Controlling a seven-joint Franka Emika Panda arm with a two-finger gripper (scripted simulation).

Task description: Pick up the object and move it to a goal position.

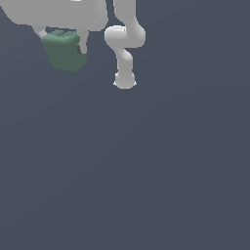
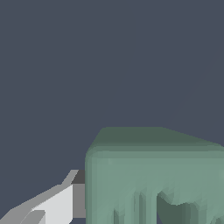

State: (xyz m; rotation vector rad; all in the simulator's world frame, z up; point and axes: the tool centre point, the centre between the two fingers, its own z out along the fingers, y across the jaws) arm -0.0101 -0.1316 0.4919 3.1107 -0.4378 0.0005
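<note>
The dull-green block point(image 1: 62, 52) hangs high at the exterior view's upper left, tilted, held between the two fingers of my white gripper point(image 1: 61, 41). One finger point(image 1: 83, 43) presses its right side, the other finger point(image 1: 41, 33) shows at its upper left. The gripper is shut on the block, well above the dark ground. In the wrist view the block point(image 2: 153, 175) fills the lower right, with one white finger point(image 2: 57, 203) pressed against its side; the other finger is out of frame.
The arm's white links and base point(image 1: 124, 80) stand at the exterior view's upper middle, right of the held block. A flat dark grey-blue floor point(image 1: 146, 171) spreads under everything.
</note>
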